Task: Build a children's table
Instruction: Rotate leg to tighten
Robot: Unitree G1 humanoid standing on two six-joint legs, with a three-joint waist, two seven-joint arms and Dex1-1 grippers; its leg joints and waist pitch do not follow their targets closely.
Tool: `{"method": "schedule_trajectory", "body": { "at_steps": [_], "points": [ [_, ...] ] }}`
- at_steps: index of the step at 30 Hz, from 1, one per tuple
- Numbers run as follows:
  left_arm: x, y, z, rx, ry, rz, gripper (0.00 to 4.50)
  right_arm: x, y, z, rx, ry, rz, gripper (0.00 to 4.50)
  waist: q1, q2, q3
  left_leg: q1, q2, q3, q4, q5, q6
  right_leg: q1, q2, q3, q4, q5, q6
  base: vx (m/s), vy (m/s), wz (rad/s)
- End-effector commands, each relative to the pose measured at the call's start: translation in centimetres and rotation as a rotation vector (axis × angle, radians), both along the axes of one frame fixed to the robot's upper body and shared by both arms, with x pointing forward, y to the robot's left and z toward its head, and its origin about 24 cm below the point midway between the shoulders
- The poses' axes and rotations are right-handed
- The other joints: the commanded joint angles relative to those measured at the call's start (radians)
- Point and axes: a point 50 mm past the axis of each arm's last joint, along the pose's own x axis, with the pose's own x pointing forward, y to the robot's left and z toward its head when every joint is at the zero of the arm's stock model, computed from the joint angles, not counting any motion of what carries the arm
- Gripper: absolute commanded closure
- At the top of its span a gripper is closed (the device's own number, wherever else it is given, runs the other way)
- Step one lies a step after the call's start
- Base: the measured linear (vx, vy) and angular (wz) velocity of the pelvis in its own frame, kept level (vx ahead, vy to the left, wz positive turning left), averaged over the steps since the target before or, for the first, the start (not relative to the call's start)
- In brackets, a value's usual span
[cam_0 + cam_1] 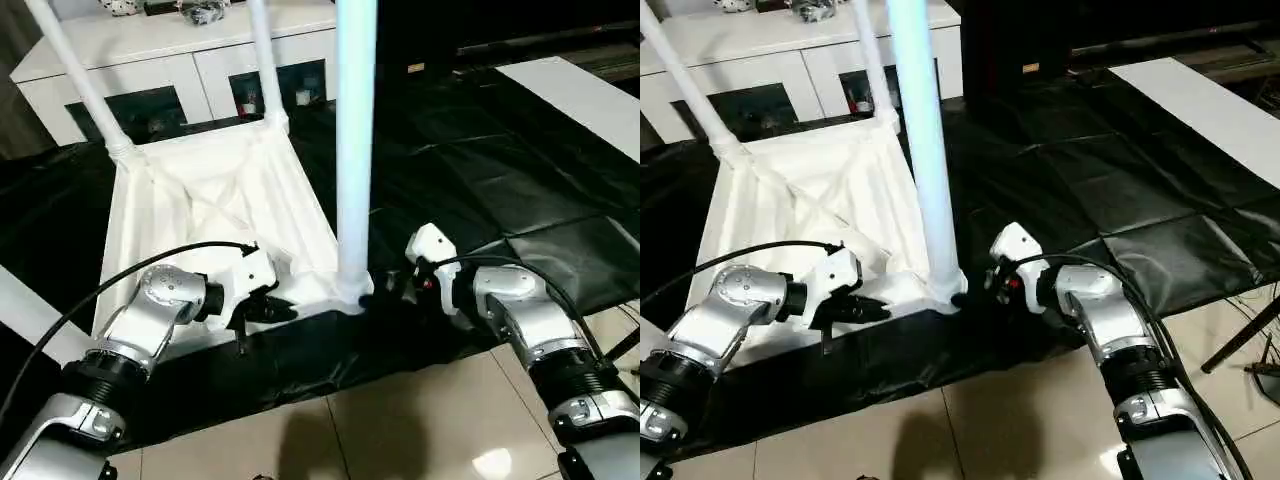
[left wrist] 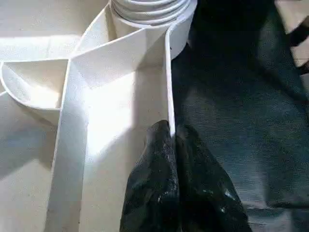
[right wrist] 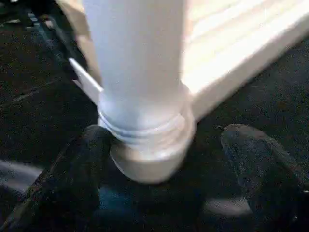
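The children's table lies upside down, its white tabletop [image 1: 200,210] resting on the black cover. Two legs stand in the far corner sockets, one on the left [image 1: 75,75] and one on the right [image 1: 265,60]. A third leg [image 1: 355,150] rises from the near right socket [image 3: 149,159]. My left gripper [image 2: 171,130] is shut on the tabletop's near rim [image 2: 167,87], one finger on each side of it. My right gripper [image 3: 164,140] is open, its fingers [image 3: 91,150] straddling the base of the near leg with a gap on the far side.
A white cabinet [image 1: 170,60] with dark glass doors stands behind the black-covered work table [image 1: 480,170]. A white board [image 1: 580,95] lies at the far right. The table's near edge drops to tiled floor [image 1: 400,420]. A black cable [image 1: 150,260] arcs over my left forearm.
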Motion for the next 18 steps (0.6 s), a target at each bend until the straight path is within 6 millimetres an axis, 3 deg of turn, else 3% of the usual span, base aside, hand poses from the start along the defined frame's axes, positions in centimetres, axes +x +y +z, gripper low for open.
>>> {"method": "schedule_trajectory", "body": {
  "at_steps": [1,9,10,16,17,18],
  "points": [
    [-0.87,-1.15,-0.51,-0.005,0.046,-0.09,4.5,0.38,1.08,1.18,0.024,-0.027,0.058,0.49,0.002,-0.005,-0.07,0.024,0.032,-0.009,-0.071,-0.248,0.064,0.047,-0.016,0.017,-0.039,-0.103,-0.292,0.0,0.0,0.0],
    [-0.93,-1.05,-0.61,-0.001,0.05,-0.086,4.5,0.55,1.52,0.85,0.01,-0.009,0.07,0.49,0.01,-0.005,-0.072,0.022,0.03,-0.009,-0.068,-0.218,0.069,0.049,-0.018,0.015,-0.036,-0.094,-0.285,0.0,0.0,0.0],
    [-0.98,-1.08,-0.6,-0.002,0.052,-0.084,4.5,0.6,1.48,0.83,0.013,-0.003,0.066,0.65,0.01,-0.011,-0.073,0.022,0.03,-0.009,-0.067,-0.212,0.071,0.049,-0.018,0.015,-0.035,-0.092,-0.285,0.0,0.0,0.0],
    [-1.01,-0.88,-0.66,0.001,0.055,-0.079,4.5,0.58,1.43,0.87,0.014,0.016,0.084,1.15,0.011,-0.009,-0.075,0.021,0.029,-0.009,-0.064,-0.19,0.082,0.049,-0.018,0.014,-0.034,-0.089,-0.284,0.0,0.0,0.0],
    [-1.03,-0.79,-0.69,0.004,0.056,-0.075,4.5,0.61,1.3,0.85,0.005,0.019,0.09,1.23,0.01,-0.015,-0.075,0.02,0.029,-0.009,-0.063,-0.185,0.086,0.05,-0.018,0.014,-0.034,-0.085,-0.286,0.0,0.0,0.0],
    [-1.04,-0.76,-0.7,0.005,0.056,-0.073,4.5,0.62,1.25,0.83,0.0,0.019,0.092,1.3,0.012,-0.013,-0.074,0.019,0.029,-0.009,-0.063,-0.184,0.089,0.05,-0.019,0.014,-0.033,-0.092,-0.286,0.0,0.0,0.0]
  ]
}}
